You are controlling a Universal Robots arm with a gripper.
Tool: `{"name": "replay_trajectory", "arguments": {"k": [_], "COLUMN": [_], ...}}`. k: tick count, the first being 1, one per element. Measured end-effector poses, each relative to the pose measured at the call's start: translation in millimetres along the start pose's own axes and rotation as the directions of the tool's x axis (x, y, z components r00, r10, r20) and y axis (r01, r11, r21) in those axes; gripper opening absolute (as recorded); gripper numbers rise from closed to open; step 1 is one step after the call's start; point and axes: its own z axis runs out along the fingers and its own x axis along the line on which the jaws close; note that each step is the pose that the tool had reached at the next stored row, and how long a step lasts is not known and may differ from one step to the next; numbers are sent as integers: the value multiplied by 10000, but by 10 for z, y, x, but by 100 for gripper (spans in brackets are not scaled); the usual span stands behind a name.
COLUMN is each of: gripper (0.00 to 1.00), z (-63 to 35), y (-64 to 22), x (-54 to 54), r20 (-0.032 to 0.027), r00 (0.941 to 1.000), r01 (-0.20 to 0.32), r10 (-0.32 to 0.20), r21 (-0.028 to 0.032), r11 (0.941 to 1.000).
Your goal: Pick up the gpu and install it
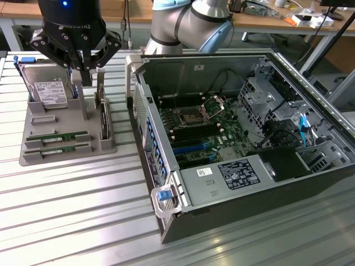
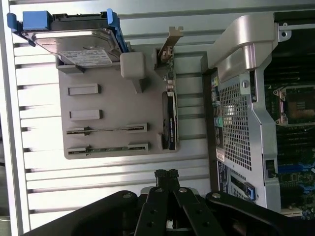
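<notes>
A slatted metal bench (image 1: 66,210) carries an open computer case (image 1: 233,213) at the exterior view's right and a grey tray (image 1: 66,157) just beside it at the left. The arm's fingers (image 1: 83,64) hang above the tray's far end, pressed together and holding nothing. A silver hard drive (image 1: 50,91) leans in the tray's back corner, and a dark card (image 1: 103,119) stands on edge along the side nearest the case. A RAM module (image 1: 62,137), a thin green stick, lies in a slot at the tray's near end, with a matching stick (image 1: 60,148) in the next slot.
</notes>
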Motion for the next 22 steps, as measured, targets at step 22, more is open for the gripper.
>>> {"name": "replay_trajectory", "arguments": {"k": [22], "gripper": [10], "z": [-8], "y": [-20], "x": [263], "r20": [0], "r00": [10000], "r01": [0], "r10": [0], "r21": [0], "r11": [10000]}}
